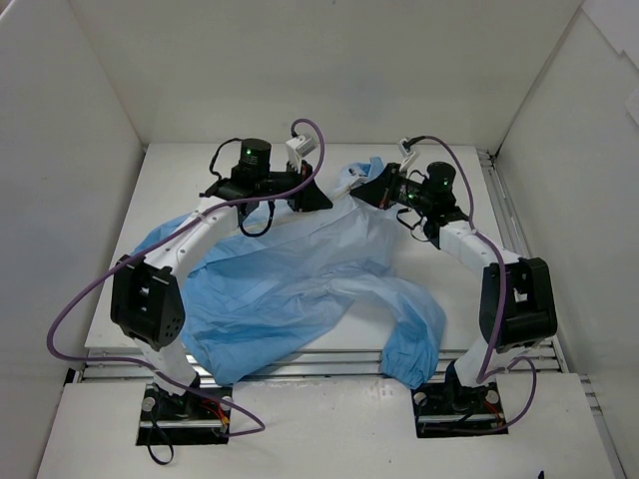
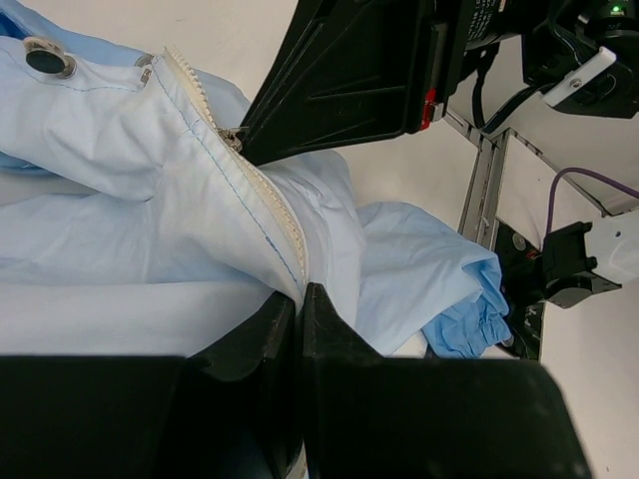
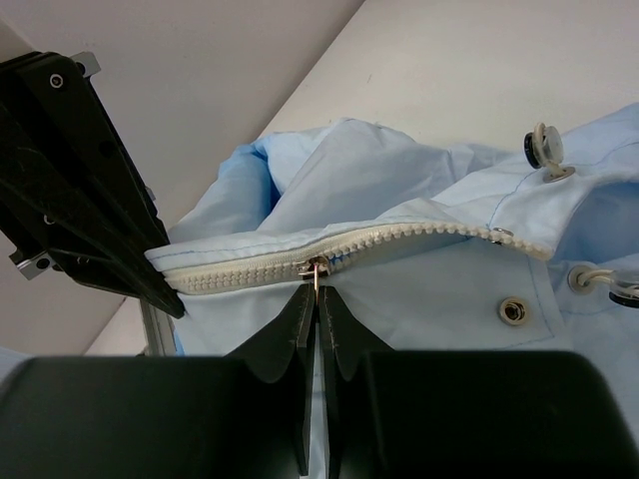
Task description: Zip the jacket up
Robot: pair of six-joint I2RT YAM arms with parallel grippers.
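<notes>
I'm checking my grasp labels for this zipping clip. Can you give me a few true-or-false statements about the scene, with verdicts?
1. The right gripper is shut on the zipper pull. True.
2. The left gripper hangs open above the jacket. False: it is shut on the jacket, right at the zipper's edge.
3. The zipper is white. True.
4. Both grippers work at the near edge of the table. False: they meet over its far side.
</notes>
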